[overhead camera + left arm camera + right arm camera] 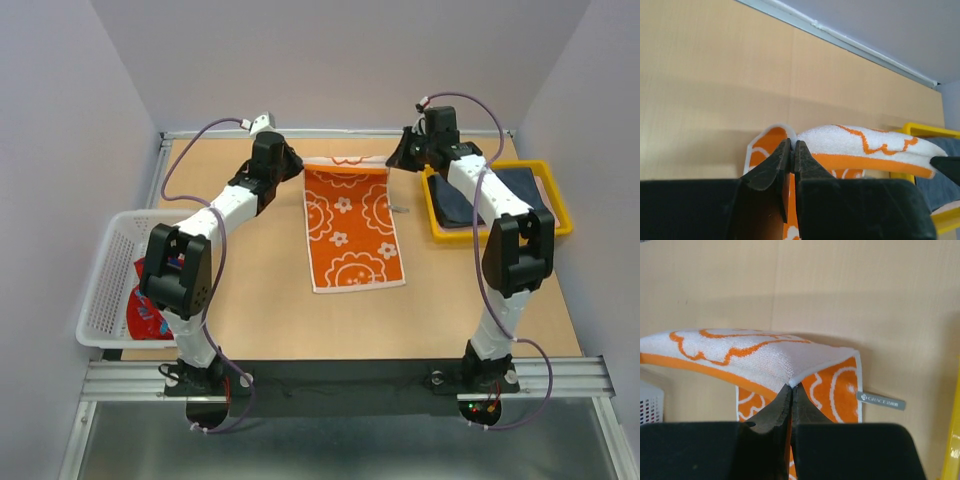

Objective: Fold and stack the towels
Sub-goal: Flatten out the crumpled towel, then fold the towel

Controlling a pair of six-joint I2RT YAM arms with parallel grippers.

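Note:
An orange towel with white flower pattern (351,225) lies lengthwise on the table, its far edge lifted off the surface. My left gripper (297,163) is shut on the towel's far left corner (792,137). My right gripper (393,162) is shut on the far right corner (791,383). Both wrist views show the white underside of the raised edge (855,142) (740,357) stretched between the two grips. A dark navy towel (500,200) lies in the yellow tray (560,215). A red towel with blue patches (148,310) sits in the white mesh basket (105,290).
The basket stands at the table's left edge, beside the left arm's base. At the right, the yellow tray sits under the right arm. A grey label (882,401) sticks out from the orange towel's right edge. A metal rail (840,37) marks the table's far edge.

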